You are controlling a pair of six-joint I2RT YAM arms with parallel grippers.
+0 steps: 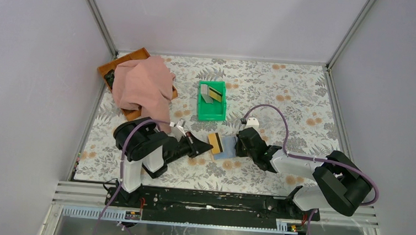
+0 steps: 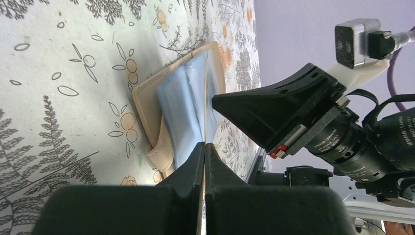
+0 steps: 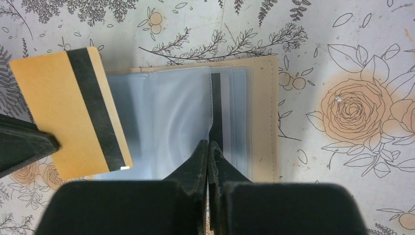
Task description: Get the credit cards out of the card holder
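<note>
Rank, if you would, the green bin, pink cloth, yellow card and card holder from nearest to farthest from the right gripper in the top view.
Measured from the right gripper:
1. card holder, right at its fingertips.
2. yellow card, just beyond the holder, to the left.
3. green bin, farther back, mid-table.
4. pink cloth, back left corner.

Two grippers: left gripper, right gripper. One card holder. Four cards visible: one yellow card outside the holder, one grey card and one striped card in the bin, and one dark-edged card in a sleeve, though that one is unclear. One green bin, one pink cloth, one brown tray, one floral table cover.
</note>
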